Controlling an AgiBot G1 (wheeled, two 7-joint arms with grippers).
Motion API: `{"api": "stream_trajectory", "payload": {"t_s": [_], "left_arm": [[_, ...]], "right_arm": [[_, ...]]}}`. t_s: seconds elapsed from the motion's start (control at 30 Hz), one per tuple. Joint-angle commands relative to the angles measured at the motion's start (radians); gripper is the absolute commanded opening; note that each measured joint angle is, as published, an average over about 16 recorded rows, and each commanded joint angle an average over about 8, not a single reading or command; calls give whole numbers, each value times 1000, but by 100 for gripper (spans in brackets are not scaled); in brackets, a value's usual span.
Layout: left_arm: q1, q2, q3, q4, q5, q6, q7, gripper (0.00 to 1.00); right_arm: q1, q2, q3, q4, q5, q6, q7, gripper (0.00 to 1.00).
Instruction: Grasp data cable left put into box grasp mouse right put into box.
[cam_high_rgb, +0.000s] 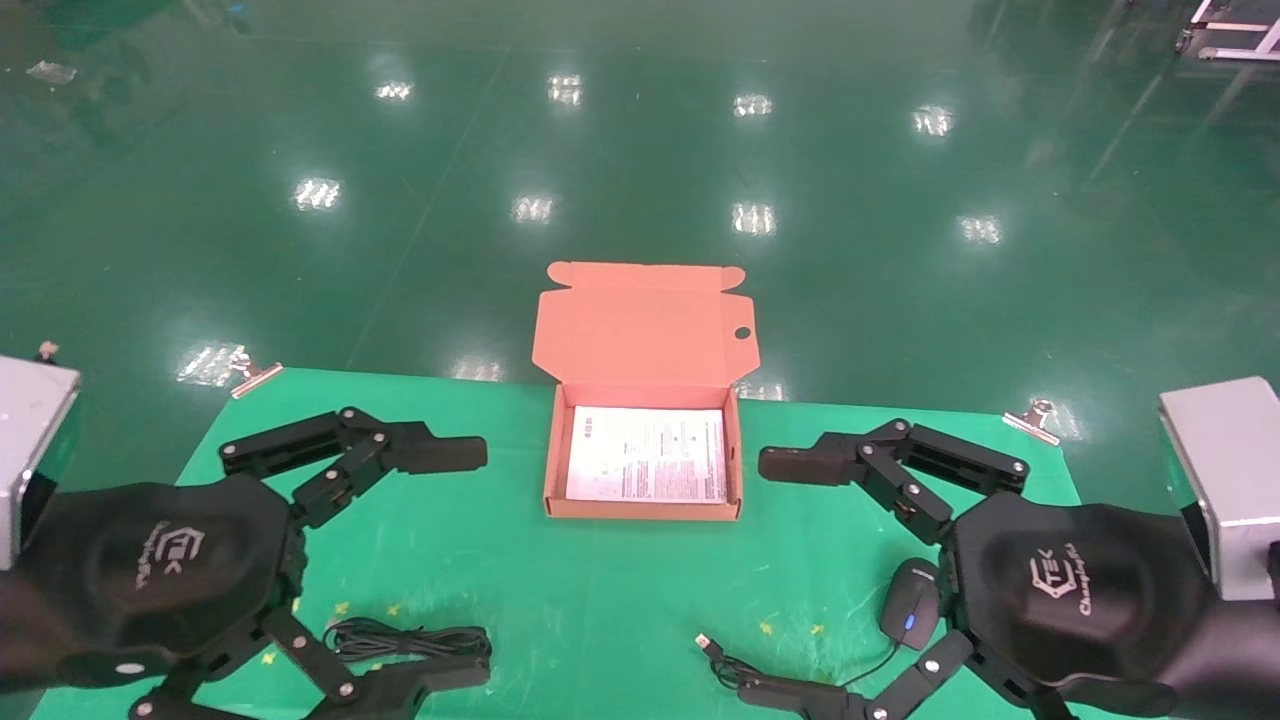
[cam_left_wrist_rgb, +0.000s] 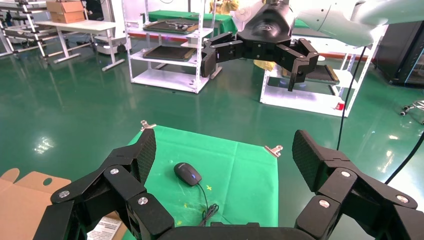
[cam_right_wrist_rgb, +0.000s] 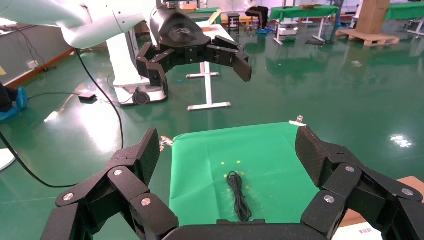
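Nearest the robot, on the green cloth-covered worktop (cam_high_rgb: 560, 590), lie the two things to be packed. The data cable (cam_high_rgb: 405, 640), a long narrow bundle of thin black loops, lies nearer the robot than the small shallow orange-brown cardboard box (cam_high_rgb: 645, 512) and off to the box's left. The small black oval wired mouse (cam_high_rgb: 909, 603) with its tiny blue light lies nearer than the box and to its right, with its thin cord running to a silver USB plug (cam_high_rgb: 705, 640) closer to the box's centre line.

The left hand (cam_high_rgb: 480, 560) hangs spread wide above the cable, holding nothing; the right hand (cam_high_rgb: 765, 577) hangs spread just as wide above the mouse, also holding nothing. Neither touches anything.

Farther off stands the box, its flap lid with a round hole upright at the back and a white printed sheet (cam_high_rgb: 648, 453) flat on its floor.

Risks, as I judge them:
- The cable bundle is loose, so a pinch on only a few loops could let the rest trail, unravel or hang over the box's wall.
- The mouse is rounded and smooth and could squirt out of an off-centre pinch.
- Its cord could drag behind and catch the box's near wall, or stay outside.
- The box looks light, so a nudge might slide it or fold the lid down.
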Motion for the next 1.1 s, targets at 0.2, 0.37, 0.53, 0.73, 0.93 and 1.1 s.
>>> {"api": "stream_trajectory", "payload": {"t_s": [0.2, 0.37, 0.53, 0.73, 0.93, 1.1], "left_arm": [[0, 0, 0, 0, 0, 0, 0, 100], [0, 0, 0, 0, 0, 0, 0, 100], [0, 0, 0, 0, 0, 0, 0, 100], [-1, 1, 1, 1, 1, -2, 1, 100], [-14, 4, 21, 2, 29, 9, -16, 100], [-74, 22, 80, 23, 116, 41, -55, 100]], "right_arm": [[0, 0, 0, 0, 0, 0, 0, 100], [0, 0, 0, 0, 0, 0, 0, 100], [0, 0, 0, 0, 0, 0, 0, 100], [0, 0, 0, 0, 0, 0, 0, 100], [13, 2, -6, 9, -27, -10, -20, 100], [72, -2, -45, 34, -143, -43, -80, 100]]}}
